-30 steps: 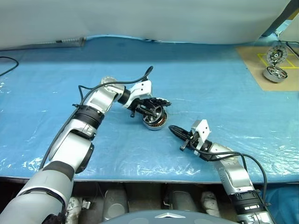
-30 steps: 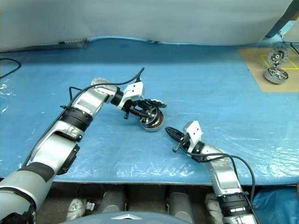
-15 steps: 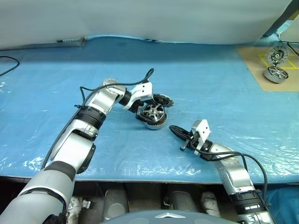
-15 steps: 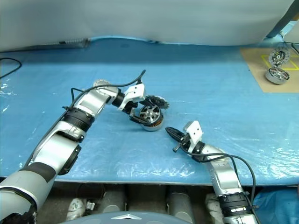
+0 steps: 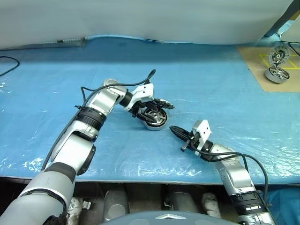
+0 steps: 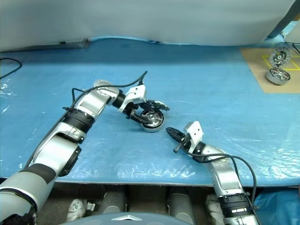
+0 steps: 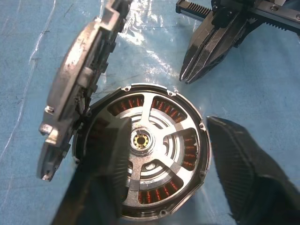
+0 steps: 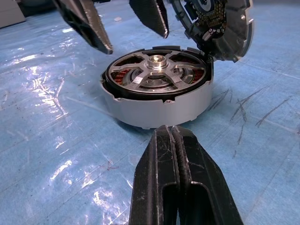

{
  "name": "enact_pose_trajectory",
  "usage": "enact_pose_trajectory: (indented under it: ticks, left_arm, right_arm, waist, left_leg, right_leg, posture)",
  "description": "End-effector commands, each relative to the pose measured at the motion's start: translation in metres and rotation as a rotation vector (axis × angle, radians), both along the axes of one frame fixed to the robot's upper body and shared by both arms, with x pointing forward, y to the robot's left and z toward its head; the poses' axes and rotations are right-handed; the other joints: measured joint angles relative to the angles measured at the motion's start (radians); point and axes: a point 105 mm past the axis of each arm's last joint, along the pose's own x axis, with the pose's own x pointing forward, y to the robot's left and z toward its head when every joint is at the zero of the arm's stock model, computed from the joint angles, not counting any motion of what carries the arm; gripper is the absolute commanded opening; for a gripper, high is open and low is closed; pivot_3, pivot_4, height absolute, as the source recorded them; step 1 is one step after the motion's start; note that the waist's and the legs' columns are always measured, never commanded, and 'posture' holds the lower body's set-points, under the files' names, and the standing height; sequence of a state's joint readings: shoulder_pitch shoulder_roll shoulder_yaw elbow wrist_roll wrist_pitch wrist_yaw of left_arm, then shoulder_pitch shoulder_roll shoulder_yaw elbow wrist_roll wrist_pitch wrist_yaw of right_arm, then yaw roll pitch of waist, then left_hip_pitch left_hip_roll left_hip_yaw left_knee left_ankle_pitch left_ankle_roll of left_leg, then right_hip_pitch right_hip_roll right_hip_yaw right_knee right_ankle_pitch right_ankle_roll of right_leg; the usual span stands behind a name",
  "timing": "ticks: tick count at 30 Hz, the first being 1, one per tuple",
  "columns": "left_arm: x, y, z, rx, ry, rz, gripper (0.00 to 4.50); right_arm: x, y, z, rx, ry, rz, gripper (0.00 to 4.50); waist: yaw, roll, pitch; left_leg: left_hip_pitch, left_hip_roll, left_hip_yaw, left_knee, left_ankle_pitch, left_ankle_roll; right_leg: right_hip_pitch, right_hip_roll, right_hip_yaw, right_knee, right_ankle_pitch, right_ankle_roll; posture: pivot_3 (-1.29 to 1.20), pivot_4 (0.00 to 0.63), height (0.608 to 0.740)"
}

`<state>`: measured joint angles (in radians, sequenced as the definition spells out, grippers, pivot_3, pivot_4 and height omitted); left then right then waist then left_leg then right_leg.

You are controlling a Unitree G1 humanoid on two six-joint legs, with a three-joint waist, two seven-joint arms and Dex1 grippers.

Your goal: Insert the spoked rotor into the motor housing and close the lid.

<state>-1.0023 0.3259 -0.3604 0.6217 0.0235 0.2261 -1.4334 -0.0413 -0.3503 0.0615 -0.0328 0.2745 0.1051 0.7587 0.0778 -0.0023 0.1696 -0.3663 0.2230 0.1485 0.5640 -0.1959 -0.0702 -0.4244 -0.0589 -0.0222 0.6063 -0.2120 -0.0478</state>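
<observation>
Spoked rotor (image 7: 149, 149) sits inside motor housing (image 8: 157, 105) on blue tabletop (image 5: 211, 84). Lid (image 7: 77, 79) leans tilted on housing edge. Left tool (image 7: 171, 159) fingers apart, straddling rotor, holding nothing. Right tool (image 8: 174, 140) fingers together, near housing. Risk: bump tips lid off, or lid drops crooked and jams.

A blue plastic sheet (image 5: 211, 89) covers the table — glossy, wrinkled; a white wall (image 5: 140, 18) behind, brown board (image 5: 255, 58) far right.

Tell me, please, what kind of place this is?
Probably a robot test bench for motor assembly, not a home. A table under crinkled blue plastic sheet, a copper-wound round motor housing, and a brown board with yellow marked squares holding spare motor parts suggest it.
</observation>
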Motion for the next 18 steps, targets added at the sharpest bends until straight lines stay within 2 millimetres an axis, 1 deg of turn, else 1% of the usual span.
enact_pose_trajectory:
  ticks: [1,4,5,9,13,16,18]
  left_arm:
    - [0.000,-0.004,0.009,-0.004,-0.035,-0.022,1.33]
    - [0.000,-0.005,0.015,-0.030,-0.034,-0.023,0.24]
    - [-0.001,-0.005,0.017,-0.041,-0.030,-0.025,0.02]
    - [-0.004,0.002,0.020,-0.065,-0.006,-0.024,0.02]
    - [-0.005,0.013,0.011,-0.077,0.002,0.034,0.02]
    - [0.000,0.013,0.007,-0.130,0.002,0.116,0.02]
    - [0.002,0.012,-0.002,-0.148,-0.005,0.163,0.02]
  right_arm:
    - [0.001,0.002,0.008,0.009,-0.032,0.001,0.00]
    - [0.000,0.001,0.007,0.010,-0.030,-0.002,0.00]
    - [0.000,0.001,0.007,0.009,-0.030,-0.002,0.00]
    - [0.000,0.001,0.007,0.009,-0.029,-0.004,0.00]
    - [0.000,0.002,0.006,0.010,-0.028,-0.004,0.00]
    - [0.000,0.003,0.006,0.011,-0.027,-0.002,0.00]
    - [0.000,0.003,0.006,0.010,-0.027,-0.001,0.00]
  waist:
    - [0.000,0.000,0.000]
    - [0.000,0.000,0.000]
    - [0.000,0.000,0.000]
    - [0.000,0.000,0.000]
    - [-0.002,0.000,0.000]
    - [-0.002,0.000,0.000]
    - [0.000,0.000,0.000]
  left_leg:
    - [0.000,0.000,0.000,0.000,0.000,0.000]
    - [0.000,0.000,0.000,0.000,0.000,0.000]
    - [0.000,0.000,0.000,0.000,0.000,0.000]
    - [0.000,0.000,0.000,0.000,0.000,0.000]
    - [0.001,0.000,0.000,-0.001,0.000,0.000]
    - [0.000,0.000,0.000,-0.001,0.000,0.000]
    - [0.000,0.000,0.000,0.000,0.000,0.000]
  right_leg:
    - [0.000,0.000,0.000,0.000,0.000,0.000]
    - [0.000,0.000,0.000,0.000,0.000,0.000]
    - [0.000,0.000,0.000,0.000,0.000,0.000]
    - [0.000,0.000,0.000,0.000,0.000,0.000]
    - [0.000,0.000,0.000,0.000,0.000,0.000]
    - [0.000,0.000,0.000,0.000,0.000,0.000]
    - [0.000,0.000,0.000,0.000,0.000,0.000]
  posture:
    - [0.00,0.150,0.740]
    - [0.00,0.150,0.740]
    - [0.00,0.150,0.740]
    - [0.00,0.150,0.740]
    - [0.00,0.150,0.740]
    - [0.00,0.150,0.740]
    - [0.00,0.150,0.740]
